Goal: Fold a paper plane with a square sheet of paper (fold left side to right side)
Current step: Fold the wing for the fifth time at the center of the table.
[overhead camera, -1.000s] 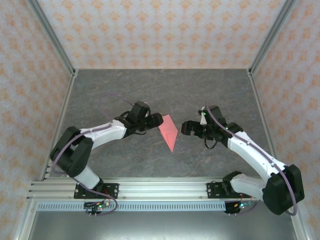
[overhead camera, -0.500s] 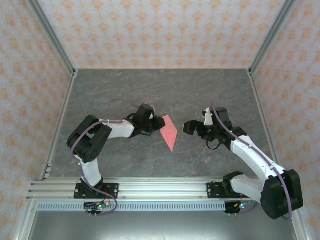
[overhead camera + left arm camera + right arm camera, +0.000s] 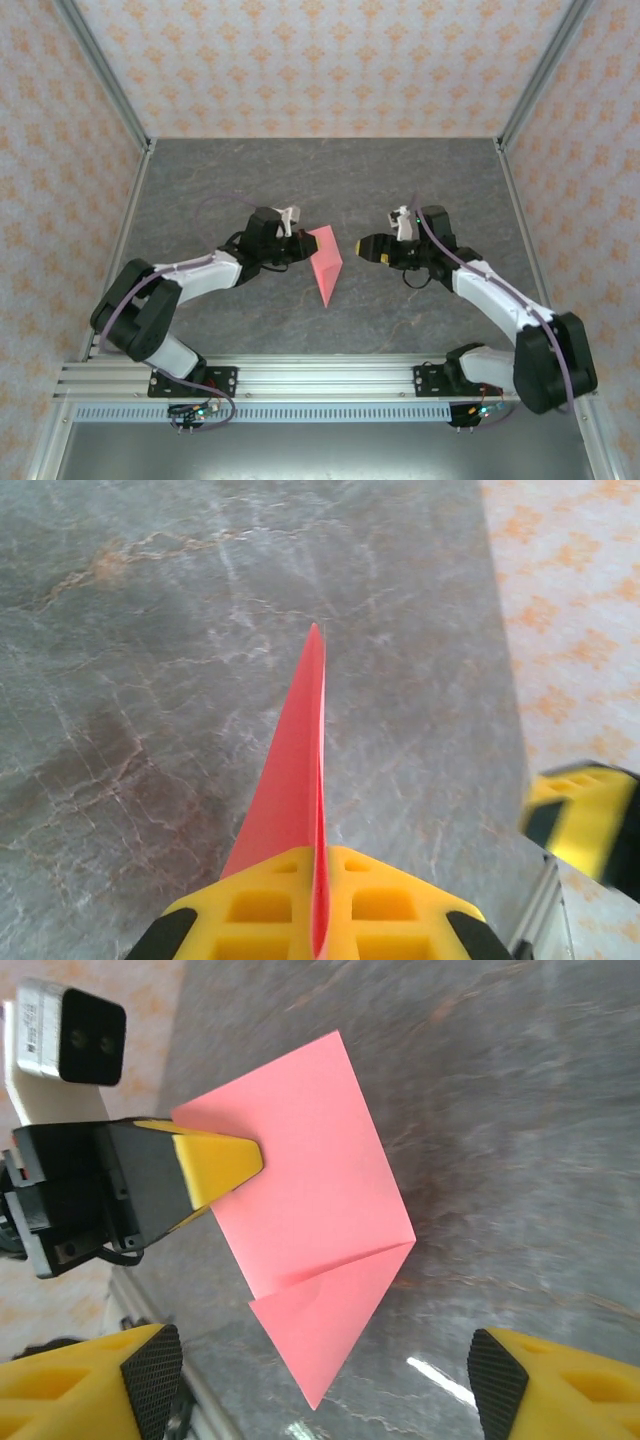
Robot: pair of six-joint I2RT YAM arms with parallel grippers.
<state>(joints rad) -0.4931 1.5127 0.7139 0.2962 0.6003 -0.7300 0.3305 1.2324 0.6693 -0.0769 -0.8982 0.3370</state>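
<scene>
The square sheet of paper is pink-red and folded into a pointed shape with a diagonal crease. It stands on edge above the middle of the grey table, its point toward the near edge. My left gripper is shut on its upper left corner. In the left wrist view the paper runs edge-on out of the pressed-together yellow fingers. My right gripper hovers open just right of the paper, apart from it. The right wrist view shows the paper's flat face, with my right gripper spread wide.
Patterned walls and aluminium posts enclose the table on three sides. A metal rail carrying both arm bases runs along the near edge. Bare marble-look surface lies behind and in front of the paper.
My left gripper has shut on the paper and tipped it up on edge, so it looks narrower from above. My right gripper has moved left toward the paper and narrowed a little.
</scene>
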